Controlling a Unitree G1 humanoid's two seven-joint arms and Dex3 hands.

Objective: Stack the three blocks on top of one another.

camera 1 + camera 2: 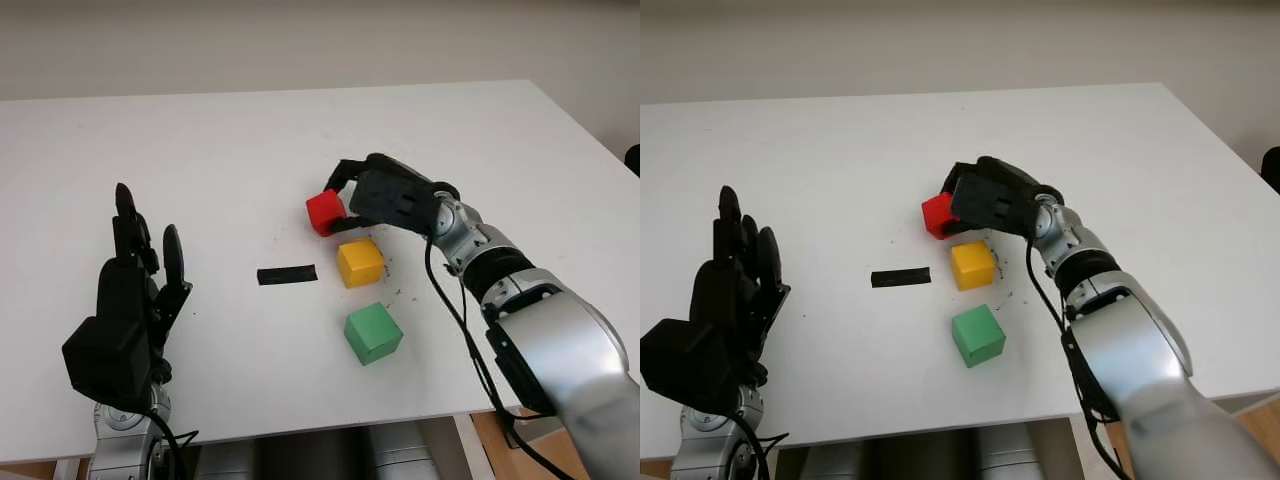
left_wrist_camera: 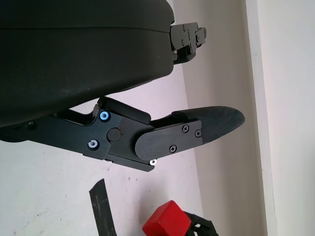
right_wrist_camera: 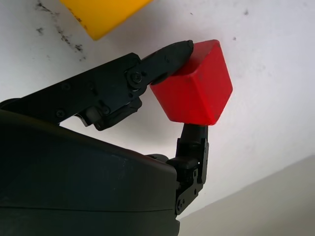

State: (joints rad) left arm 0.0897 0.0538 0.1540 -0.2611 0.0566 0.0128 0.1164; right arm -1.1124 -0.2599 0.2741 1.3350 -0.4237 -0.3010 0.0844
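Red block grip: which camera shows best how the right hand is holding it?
The right wrist view: the red block sits close up, pinched between the right hand's fingers. The eye views show it beyond the yellow block, partly covered by the hand. The left wrist view catches it at the frame edge.

— What do we have around the yellow block (image 1: 972, 265)?

— Our right hand (image 1: 985, 200) grips the red block (image 1: 937, 216) just beyond it, to its left. The green block (image 1: 978, 335) sits nearer us, apart from it.

— And further left?

— A black strip (image 1: 901, 277) on the white table (image 1: 840, 160), then our left hand (image 1: 730, 285), open, well apart.
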